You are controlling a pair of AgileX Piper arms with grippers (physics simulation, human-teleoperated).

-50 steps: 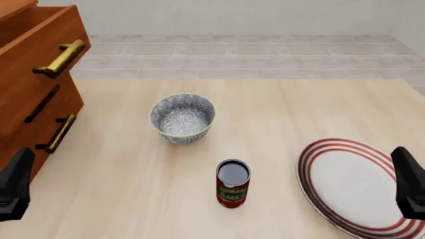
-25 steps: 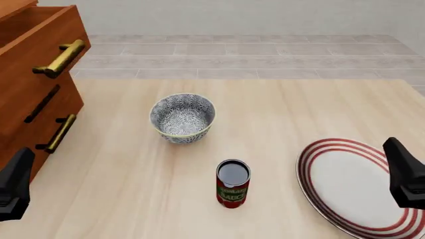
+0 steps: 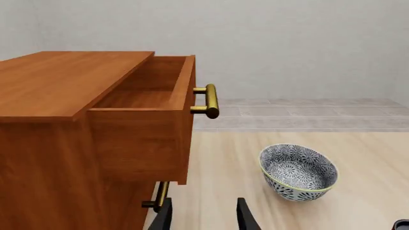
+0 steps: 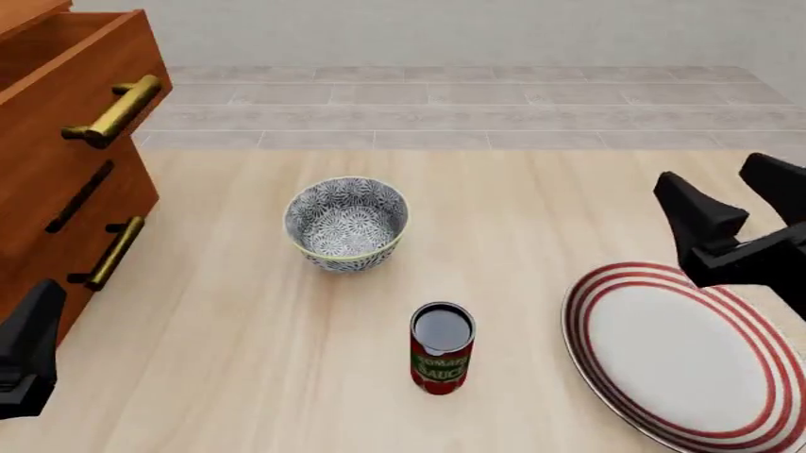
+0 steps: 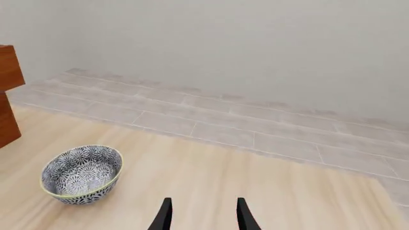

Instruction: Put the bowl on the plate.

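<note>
Wooden table (image 4: 252, 377), plate (image 4: 592, 321) cropped at edge, bowl (image 4: 346, 224) unobstructed

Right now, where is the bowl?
In the front view the bowl stands left of centre on the table, behind the red can, right of the drawer cabinet.

The right gripper (image 4: 728, 209) is matt black all over, with two tapering wedge-shaped fingers (image 4: 686, 212) on a blocky black base. The left gripper (image 4: 28, 349) shows the same plain black.
</note>
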